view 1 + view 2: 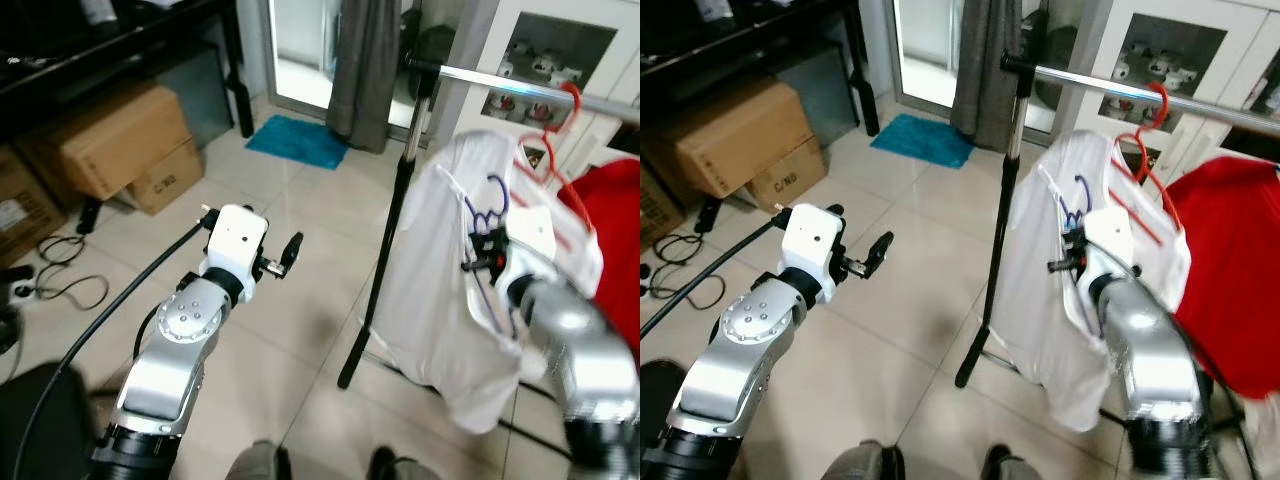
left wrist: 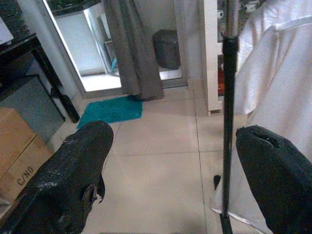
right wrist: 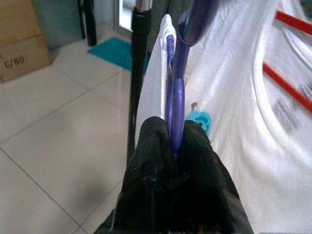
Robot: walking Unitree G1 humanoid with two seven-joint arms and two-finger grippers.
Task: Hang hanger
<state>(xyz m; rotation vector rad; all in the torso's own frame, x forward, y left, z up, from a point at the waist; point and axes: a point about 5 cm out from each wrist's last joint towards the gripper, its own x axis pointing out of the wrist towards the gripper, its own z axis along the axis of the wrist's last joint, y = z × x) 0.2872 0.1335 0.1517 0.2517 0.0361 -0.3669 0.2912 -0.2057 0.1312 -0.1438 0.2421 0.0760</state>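
Observation:
My right gripper (image 3: 175,146) is shut on the neck of a purple hanger (image 3: 174,92). The hanger's hook (image 1: 497,194) stands up below the silver rail (image 1: 1110,88) and does not touch it. A white shirt (image 1: 425,280) hangs from the purple hanger beside the rack's black pole (image 1: 392,230). On the rail hangs a red hanger (image 1: 556,135), and a red garment (image 1: 612,215) hangs to its right. My left gripper (image 2: 175,161) is open and holds nothing, out over the floor left of the rack (image 1: 290,252).
Cardboard boxes (image 1: 120,140) stand under a dark shelf on the left, with cables (image 1: 55,275) on the tiles. A teal mat (image 1: 297,140) and a grey curtain (image 1: 365,60) are by the doorway. A white glass cabinet (image 1: 560,40) stands behind the rail.

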